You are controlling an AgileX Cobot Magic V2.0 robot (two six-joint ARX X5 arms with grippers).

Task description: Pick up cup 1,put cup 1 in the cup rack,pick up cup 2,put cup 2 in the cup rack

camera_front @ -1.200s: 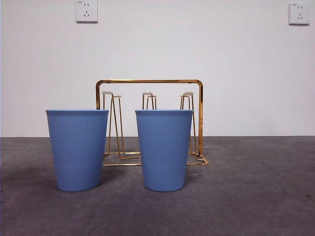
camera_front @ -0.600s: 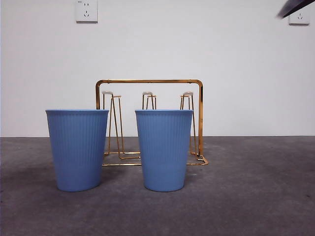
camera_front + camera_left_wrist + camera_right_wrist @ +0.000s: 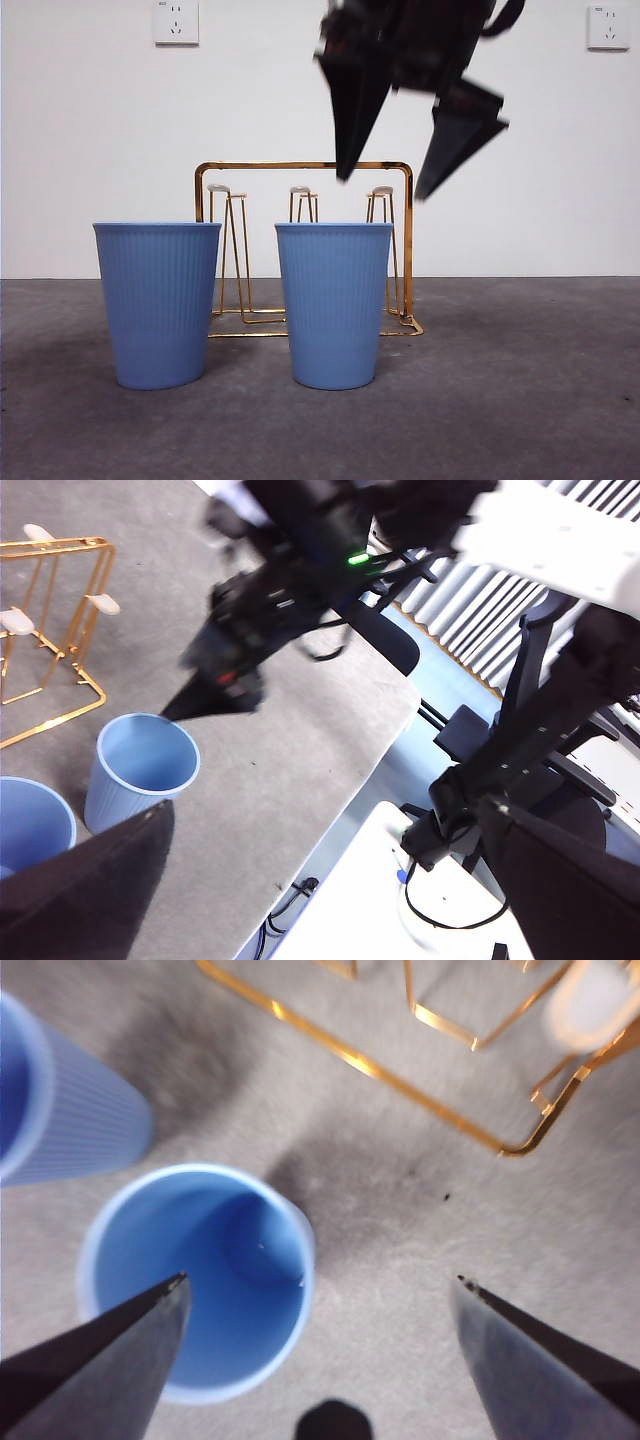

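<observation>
Two blue ribbed cups stand upright on the grey table, the left cup (image 3: 158, 305) and the right cup (image 3: 333, 305). The gold wire cup rack (image 3: 300, 165) stands just behind them, its white-tipped pegs bare. My right gripper (image 3: 381, 188) is open and hangs just above the right cup's far-right rim. In the right wrist view (image 3: 321, 1280) one jaw is over the cup's mouth (image 3: 200, 1260) and the other over bare table; the other cup (image 3: 60, 1110) and the rack (image 3: 350, 1057) lie beyond. My left gripper (image 3: 328, 805) is open, empty and high off to the side.
The left wrist view shows both cups (image 3: 140, 770), the rack (image 3: 55, 545), the right arm (image 3: 250, 650) over them, and the table's edge (image 3: 330, 810) with a chair past it. Two wall sockets (image 3: 176, 22) sit on the white wall.
My right gripper has come down from the top right corner to just above the right cup. The cups and rack have not moved.
</observation>
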